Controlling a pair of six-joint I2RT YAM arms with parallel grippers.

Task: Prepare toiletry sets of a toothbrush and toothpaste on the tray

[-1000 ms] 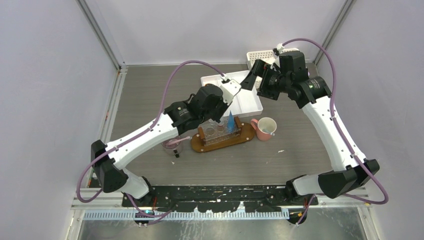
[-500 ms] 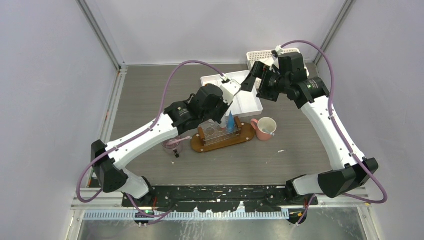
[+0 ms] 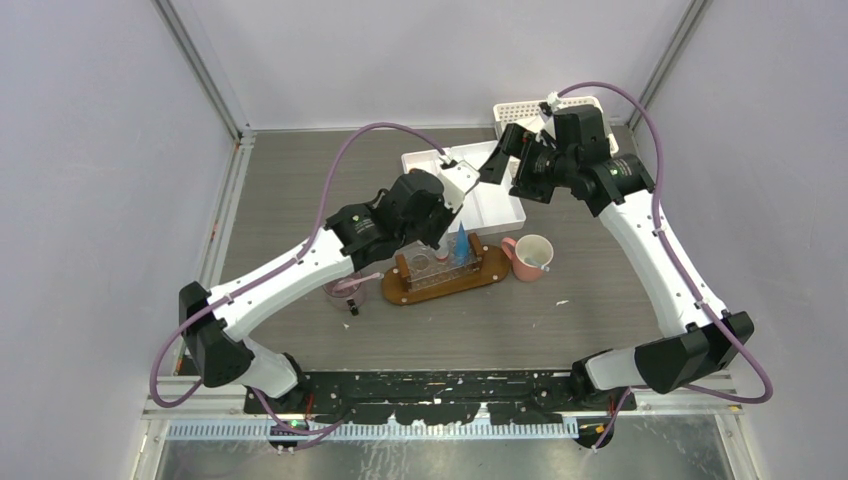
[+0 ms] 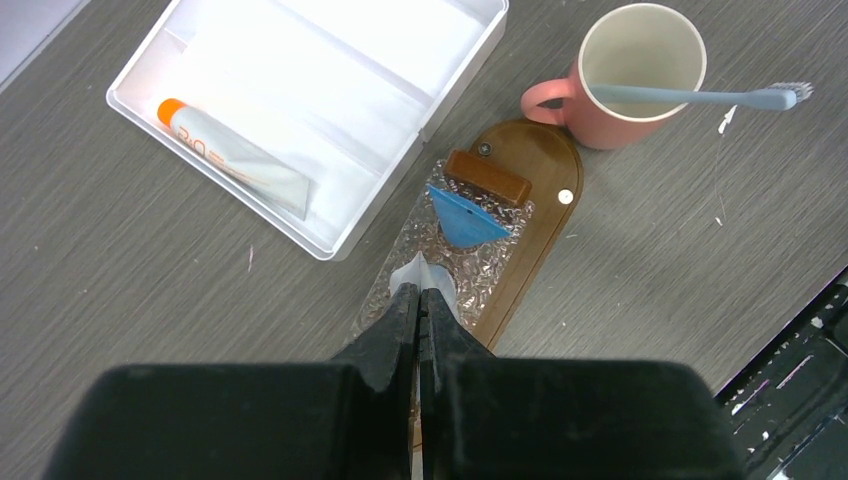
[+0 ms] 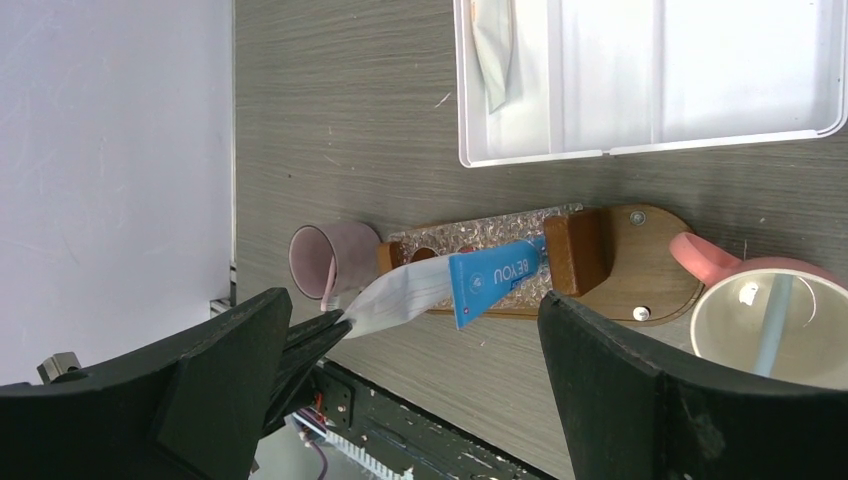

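— From above, the left gripper is over the tray, and the right gripper is above the white tray.
— Left wrist: jaws pinched on a white tube beside the blue tube.
— Right wrist: that claw's spread wide.

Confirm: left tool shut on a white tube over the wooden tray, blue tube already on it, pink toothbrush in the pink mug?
No: the toothbrush in the pink mug is light blue, not pink; the left wrist view shows it. Left tool shut on the white tube over the wooden tray, blue tube on it: correct.
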